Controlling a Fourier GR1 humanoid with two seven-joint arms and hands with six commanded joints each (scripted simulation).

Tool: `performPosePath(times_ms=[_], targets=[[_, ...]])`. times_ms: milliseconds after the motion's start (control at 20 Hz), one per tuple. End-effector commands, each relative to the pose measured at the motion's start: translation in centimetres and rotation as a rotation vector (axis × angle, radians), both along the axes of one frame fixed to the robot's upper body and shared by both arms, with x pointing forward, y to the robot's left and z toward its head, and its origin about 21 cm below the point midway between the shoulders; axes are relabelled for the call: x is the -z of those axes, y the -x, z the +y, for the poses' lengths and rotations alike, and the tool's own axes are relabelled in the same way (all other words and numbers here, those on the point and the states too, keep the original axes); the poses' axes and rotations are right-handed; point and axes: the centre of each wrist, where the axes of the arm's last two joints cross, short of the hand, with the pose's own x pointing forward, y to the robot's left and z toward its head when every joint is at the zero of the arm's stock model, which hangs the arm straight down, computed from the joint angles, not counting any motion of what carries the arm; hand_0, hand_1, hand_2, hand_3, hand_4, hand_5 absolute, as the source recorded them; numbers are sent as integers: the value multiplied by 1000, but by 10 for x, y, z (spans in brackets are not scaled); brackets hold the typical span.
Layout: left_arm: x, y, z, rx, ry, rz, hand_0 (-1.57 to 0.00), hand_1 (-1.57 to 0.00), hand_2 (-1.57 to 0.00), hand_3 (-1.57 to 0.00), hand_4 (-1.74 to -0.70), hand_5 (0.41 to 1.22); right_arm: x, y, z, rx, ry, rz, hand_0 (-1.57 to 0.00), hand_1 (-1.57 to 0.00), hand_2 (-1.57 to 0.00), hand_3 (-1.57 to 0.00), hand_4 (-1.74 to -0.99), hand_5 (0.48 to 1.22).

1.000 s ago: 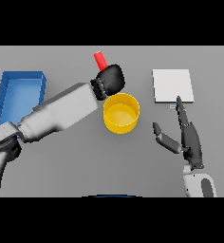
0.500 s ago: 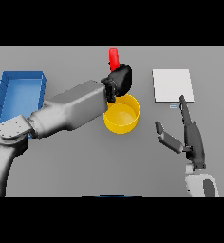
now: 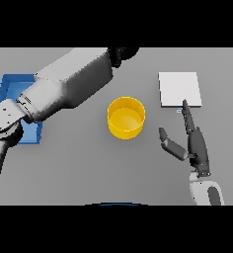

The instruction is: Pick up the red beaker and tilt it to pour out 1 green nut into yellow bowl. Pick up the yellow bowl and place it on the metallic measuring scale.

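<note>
Left hand (image 3: 122, 53) half out of view — right hand (image 3: 195, 143) flat, fingers straight.

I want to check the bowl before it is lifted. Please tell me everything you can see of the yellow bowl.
The yellow bowl is a round, straight-walled cup shape, plain yellow with a smooth matte look, like plastic. It stands upright on the grey table, near the middle, open side up. No nut can be made out inside it. Nothing touches it: the right hand lies open to its right, apart from it, and the left arm passes above and to its left. The white square scale lies further right and back.
</note>
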Motion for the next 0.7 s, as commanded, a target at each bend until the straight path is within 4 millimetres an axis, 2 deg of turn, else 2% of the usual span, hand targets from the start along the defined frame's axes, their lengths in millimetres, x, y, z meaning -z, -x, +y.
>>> performPosePath(times_ms=[0,50,200,300,350,450,550,650], targets=[[-16,-7,8,-7,38,-32,-1571,-1571,-1571,-1179,-1731,1221,0,-1,-1,4,-1,-2,1,1,1,1,-1160,660],[-40,-14,14,-50,110,-77,-1571,-1571,-1571,-1257,-1726,1221,2,2,-1,-3,6,-1,1,1,1,1,-1160,663],[-86,-31,43,-197,394,-75,-1571,-1571,-1571,-1410,-1729,1221,2,-3,4,-14,-25,-5,1,1,1,1,-1156,658],[-109,-41,81,-322,681,-19,-1571,-1571,-1571,-1468,-1734,1221,2,-6,4,15,17,13,1,1,1,1,-1146,641],[-117,-45,100,-383,844,-3,-1571,-1571,-1571,-1427,-1735,1221,0,-8,1,23,41,4,1,1,1,1,-1140,637],[-124,-51,137,-485,1087,29,-1571,-1571,-1571,-1402,-1737,1221,0,-6,4,0,40,-13,1,1,1,1,-1142,630],[-122,-55,181,-565,1307,41,-1571,-1571,-1571,-1430,-1739,1221,-1,-7,8,-28,-13,-19,1,1,1,1,-1110,623],[-101,-58,221,-656,1503,51,-1571,-1571,-1571,-1480,-1739,1221,-1,-9,8,-42,-53,-9,1,1,1,1,-1083,625]])
